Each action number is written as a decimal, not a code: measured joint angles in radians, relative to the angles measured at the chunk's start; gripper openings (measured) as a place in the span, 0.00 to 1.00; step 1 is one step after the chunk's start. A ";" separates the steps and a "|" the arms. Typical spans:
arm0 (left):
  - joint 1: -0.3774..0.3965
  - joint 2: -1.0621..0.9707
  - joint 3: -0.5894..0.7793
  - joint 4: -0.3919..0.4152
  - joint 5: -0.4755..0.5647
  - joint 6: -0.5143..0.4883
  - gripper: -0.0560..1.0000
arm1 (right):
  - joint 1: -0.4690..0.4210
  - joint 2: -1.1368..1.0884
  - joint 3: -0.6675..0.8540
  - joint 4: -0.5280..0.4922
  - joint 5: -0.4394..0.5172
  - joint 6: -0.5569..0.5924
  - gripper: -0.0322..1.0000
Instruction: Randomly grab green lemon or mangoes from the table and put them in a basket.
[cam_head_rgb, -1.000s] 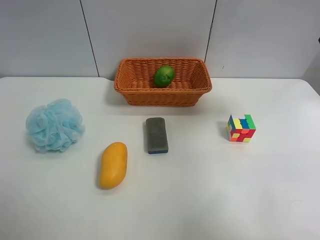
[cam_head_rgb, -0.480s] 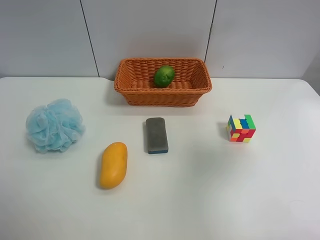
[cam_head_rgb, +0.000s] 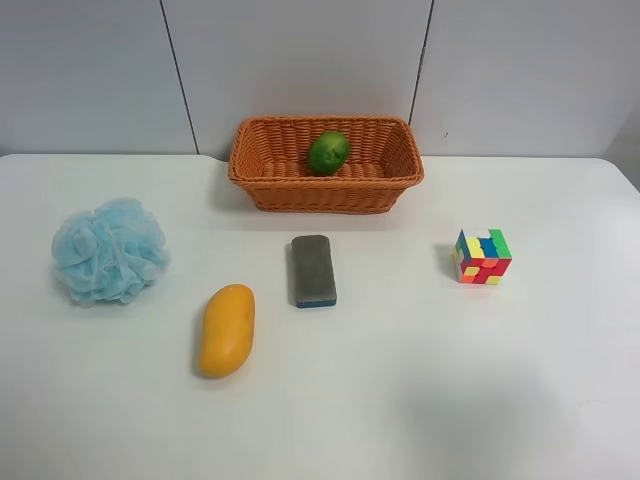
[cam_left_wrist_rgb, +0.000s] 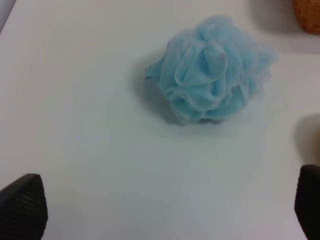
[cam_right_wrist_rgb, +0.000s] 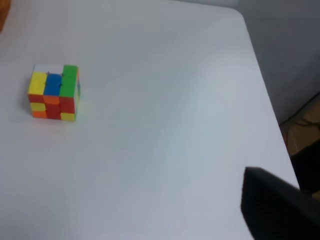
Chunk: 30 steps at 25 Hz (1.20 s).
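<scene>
The green lemon (cam_head_rgb: 328, 152) lies inside the wicker basket (cam_head_rgb: 265, 190) at the back of the white table (cam_head_rgb: 420, 380). The yellow-orange mango (cam_head_rgb: 226, 329) lies on the table, in front of the basket and to the view's left. No arm shows in the exterior high view. My left gripper (cam_left_wrist_rgb: 165, 207) is open and empty, with its fingertips (cam_left_wrist_rgb: 22, 206) wide apart over bare table near a blue bath puff. A basket corner (cam_left_wrist_rgb: 307, 12) shows at the edge of that view. Only one finger (cam_right_wrist_rgb: 275, 207) of my right gripper shows, with nothing between the jaws.
A blue mesh bath puff (cam_head_rgb: 108, 250) sits left of the mango and also shows in the left wrist view (cam_left_wrist_rgb: 215, 75). A grey sponge block (cam_head_rgb: 313, 270) lies in front of the basket. A coloured puzzle cube (cam_head_rgb: 481, 257) stands at the right and in the right wrist view (cam_right_wrist_rgb: 53, 91), well in from the table's edge (cam_right_wrist_rgb: 262, 100).
No object has moved. A faint shadow has grown on the table at the exterior high view's lower right.
</scene>
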 joint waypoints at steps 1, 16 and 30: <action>0.000 0.000 0.000 0.000 0.000 0.000 1.00 | 0.000 -0.032 0.012 0.002 0.007 0.009 0.99; 0.000 0.000 0.000 0.001 0.000 0.000 1.00 | 0.020 -0.104 0.090 -0.036 -0.001 0.115 0.99; 0.000 0.000 0.000 0.001 0.000 0.000 1.00 | 0.020 -0.104 0.090 -0.053 -0.001 0.153 0.99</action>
